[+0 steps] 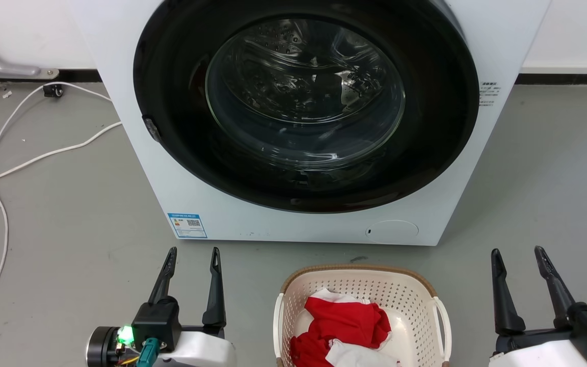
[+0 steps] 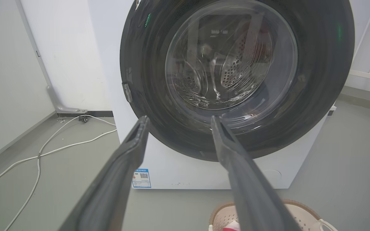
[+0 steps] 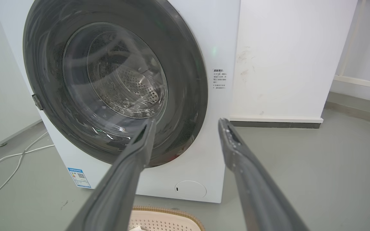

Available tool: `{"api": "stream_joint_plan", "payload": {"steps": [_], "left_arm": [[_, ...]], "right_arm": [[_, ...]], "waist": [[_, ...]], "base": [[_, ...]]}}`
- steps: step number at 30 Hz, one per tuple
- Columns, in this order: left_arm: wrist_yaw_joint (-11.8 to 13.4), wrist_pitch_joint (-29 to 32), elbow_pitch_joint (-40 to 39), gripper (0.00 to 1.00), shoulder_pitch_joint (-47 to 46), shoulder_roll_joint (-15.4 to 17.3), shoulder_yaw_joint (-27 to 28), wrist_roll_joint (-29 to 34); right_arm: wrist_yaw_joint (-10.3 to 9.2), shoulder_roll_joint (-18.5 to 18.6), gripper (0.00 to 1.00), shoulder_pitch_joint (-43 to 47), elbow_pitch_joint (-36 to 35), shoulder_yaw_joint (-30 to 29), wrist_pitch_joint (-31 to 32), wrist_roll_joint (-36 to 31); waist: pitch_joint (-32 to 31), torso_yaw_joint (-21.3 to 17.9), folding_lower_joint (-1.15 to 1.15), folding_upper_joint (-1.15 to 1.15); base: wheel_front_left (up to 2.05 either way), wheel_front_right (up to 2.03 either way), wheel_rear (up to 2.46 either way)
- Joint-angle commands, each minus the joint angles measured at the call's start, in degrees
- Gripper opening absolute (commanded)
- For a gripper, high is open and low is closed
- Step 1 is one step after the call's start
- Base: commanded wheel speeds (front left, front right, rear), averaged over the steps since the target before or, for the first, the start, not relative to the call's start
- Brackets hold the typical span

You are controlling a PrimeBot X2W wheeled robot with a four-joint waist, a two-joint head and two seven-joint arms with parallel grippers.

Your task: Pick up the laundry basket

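1. Lifting is not yet starting; the cream perforated plastic laundry basket with brown woven-look rim (image 1: 365,285) is sitting on the grey floor (image 1: 69,229) before the white washer (image 1: 222,214).
2. Left hand (image 1: 194,251) and right hand (image 1: 516,250) are flanking it, both spread open and empty; grasping and raising are remaining.

A white front-loading washing machine (image 1: 283,224) stands on the grey floor (image 1: 69,229), its round, dark-rimmed glass door (image 1: 306,97) closed. A blue label sticker (image 1: 187,225) sits at its lower left corner. White cables (image 1: 33,160) trail across the floor to its left.
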State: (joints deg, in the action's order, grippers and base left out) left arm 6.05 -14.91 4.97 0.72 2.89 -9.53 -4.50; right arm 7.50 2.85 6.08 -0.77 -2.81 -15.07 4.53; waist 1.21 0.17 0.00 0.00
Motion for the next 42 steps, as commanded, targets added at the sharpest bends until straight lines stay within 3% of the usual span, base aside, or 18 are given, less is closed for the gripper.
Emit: {"api": "stream_joint_plan", "payload": {"steps": [1,14,25,42], "left_arm": [[-0.1,-0.4,0.3,1.0,-0.4,0.0,-0.1,-0.3],[-3.3,-0.3,8.7,1.0,-8.7,0.0,-1.9,-1.0],[-8.4,-0.3,28.4,1.0,-23.2,0.0,-4.3,-2.6],[-12.4,-0.3,55.0,1.0,-41.0,0.0,-9.8,-6.0]], "right_arm": [[-0.02,0.0,1.0,0.0,0.0,-0.4,-0.2,-0.6],[-0.02,0.0,1.0,-6.7,7.0,-4.3,-0.2,-6.1],[-0.03,0.0,1.0,-19.3,19.0,-6.1,-0.2,-11.8],[-0.03,0.0,1.0,-35.2,43.8,-7.3,-0.2,-19.0]], "waist": [[0.3,0.0,0.0,0.0],[8.0,-0.7,0.0,0.0],[21.5,-2.9,0.0,0.0],[37.4,-4.3,0.0,0.0]], "base": [[0.0,0.0,0.0],[0.0,0.0,0.0],[0.0,0.0,0.0],[0.0,0.0,0.0]]}}
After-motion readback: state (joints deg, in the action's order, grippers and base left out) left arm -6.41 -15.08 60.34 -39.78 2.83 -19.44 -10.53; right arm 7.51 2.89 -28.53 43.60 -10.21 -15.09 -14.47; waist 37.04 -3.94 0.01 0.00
